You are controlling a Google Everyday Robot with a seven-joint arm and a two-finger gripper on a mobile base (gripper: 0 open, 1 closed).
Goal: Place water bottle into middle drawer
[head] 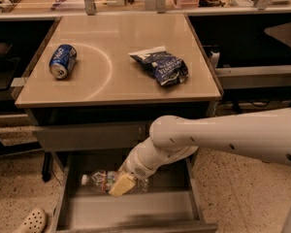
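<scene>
The water bottle point(101, 180) is clear plastic with a white cap pointing left. It lies on its side inside the open middle drawer point(131, 211), a grey metal tray pulled out below the table. My gripper point(122, 183) reaches down into the drawer from the right on a white arm. Its pale fingers sit at the bottle's right half, touching or right over it. The bottle's right end shows past the gripper.
A blue soda can point(62, 61) lies on the tan tabletop point(116, 81) at the left. A dark blue chip bag point(161, 67) lies at the right. A closed grey drawer front point(87, 136) is above the open drawer. A white shoe point(31, 221) is on the floor at lower left.
</scene>
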